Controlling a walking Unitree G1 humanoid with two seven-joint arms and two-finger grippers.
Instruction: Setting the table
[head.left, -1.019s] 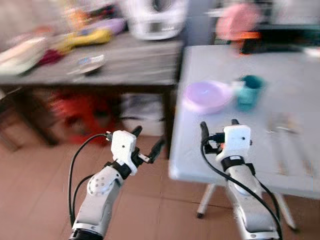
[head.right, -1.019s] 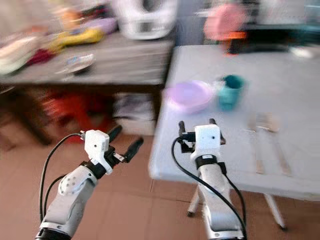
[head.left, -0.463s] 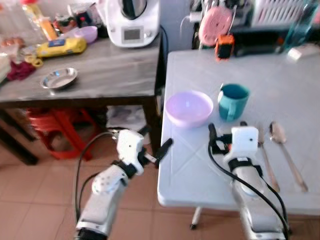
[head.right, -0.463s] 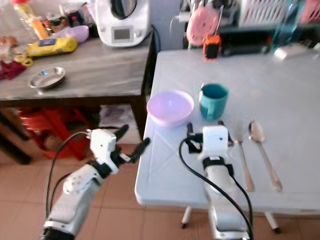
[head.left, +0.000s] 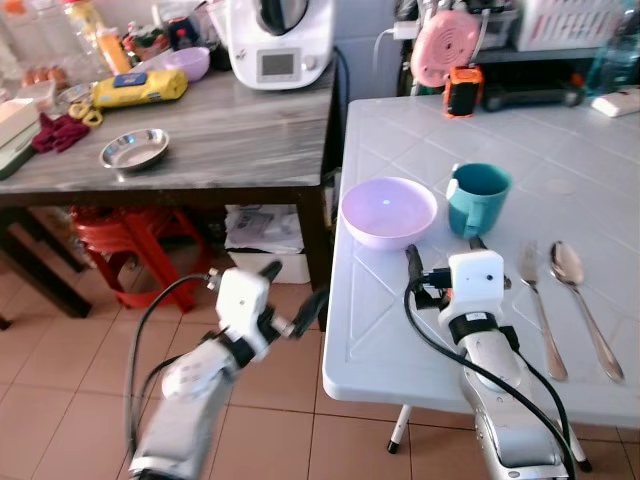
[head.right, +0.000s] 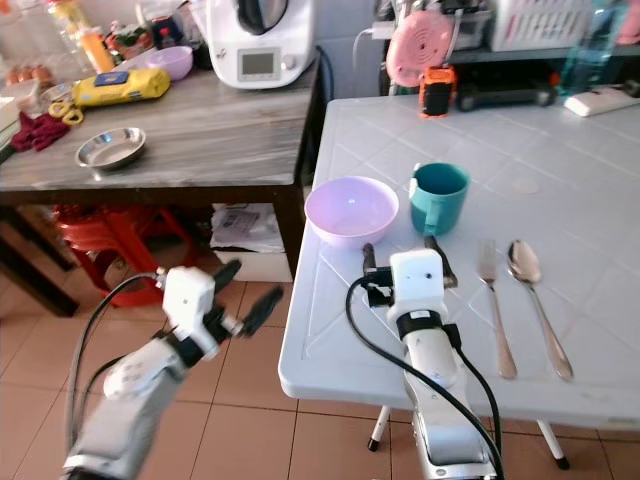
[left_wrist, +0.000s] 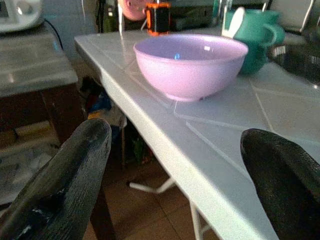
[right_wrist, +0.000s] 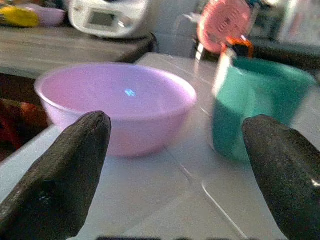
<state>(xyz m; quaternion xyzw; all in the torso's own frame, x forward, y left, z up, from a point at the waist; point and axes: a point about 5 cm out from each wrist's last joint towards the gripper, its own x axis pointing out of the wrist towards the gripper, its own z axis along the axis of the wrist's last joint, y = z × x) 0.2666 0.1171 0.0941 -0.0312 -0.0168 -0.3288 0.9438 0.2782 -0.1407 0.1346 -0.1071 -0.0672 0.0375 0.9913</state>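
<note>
Approach step: right gripper (head.left: 441, 257), fingers apart and empty, hovers over the table (head.left: 400, 330). Next: advance to 12 o'clock toward bowl (head.left: 388, 211) or cup (head.left: 478, 198). Left gripper (head.left: 291, 298) is apart, idle.

2 silver arms w/ white boxy wrist modules, black cables looping alongside; left gripper (head.left: 292, 297) & right gripper (head.left: 441, 255) each w/ 2 long black fingers.

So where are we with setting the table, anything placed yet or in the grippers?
Laid out on the white table: a purple bowl, a teal mug, then a fork and spoon side by side. Nothing is in hand: the right gripper sits open over the table just short of the bowl, and the left gripper is open off the table's edge. What remains to be set cannot be told from here.
</note>
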